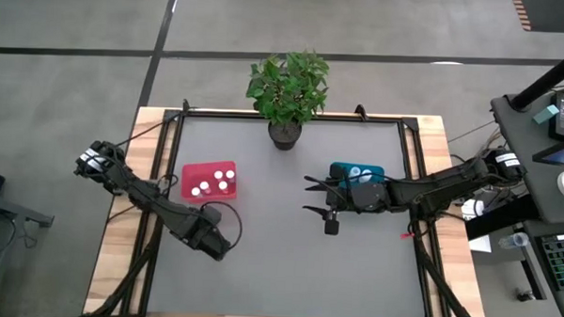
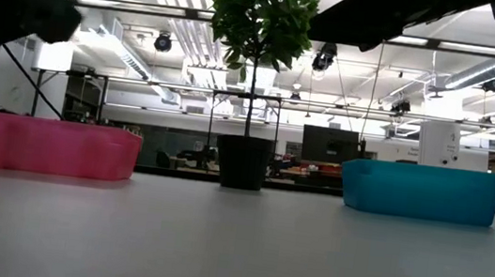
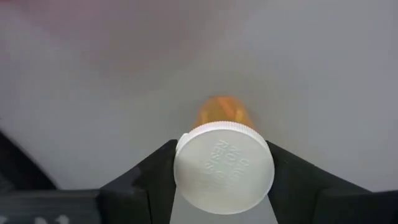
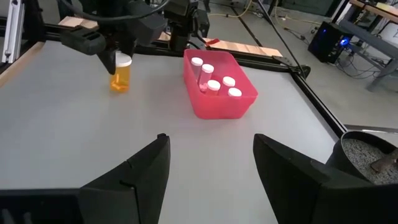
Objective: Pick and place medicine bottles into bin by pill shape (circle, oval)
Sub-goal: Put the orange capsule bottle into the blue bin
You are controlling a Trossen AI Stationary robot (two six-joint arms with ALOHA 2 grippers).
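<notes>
We see the left gripper (image 4: 118, 46) low over the grey table (image 1: 288, 262), just in front of the red bin (image 1: 209, 180). Its two fingers (image 3: 149, 174) sit on either side of the white cap of an orange bottle (image 4: 121, 74), touching the cap's edges, so it is grasping the bottle by its cap. The bottle is held upright above the table, its long axis vertical and the cap facing up (in the left wrist view we look almost straight down onto the cap, with the orange body showing beyond it). The bottle's base hangs clear of the table surface.

The red bin holds several white-capped bottles (image 4: 214, 84); one clear one stands upright, the others show mostly their caps. The right gripper (image 1: 311, 196) hangs above the table beside the blue bin (image 1: 357, 171), its fingers spread apart and holding nothing. A potted plant (image 1: 286, 88) stands at the table's far edge, between the two bins.
</notes>
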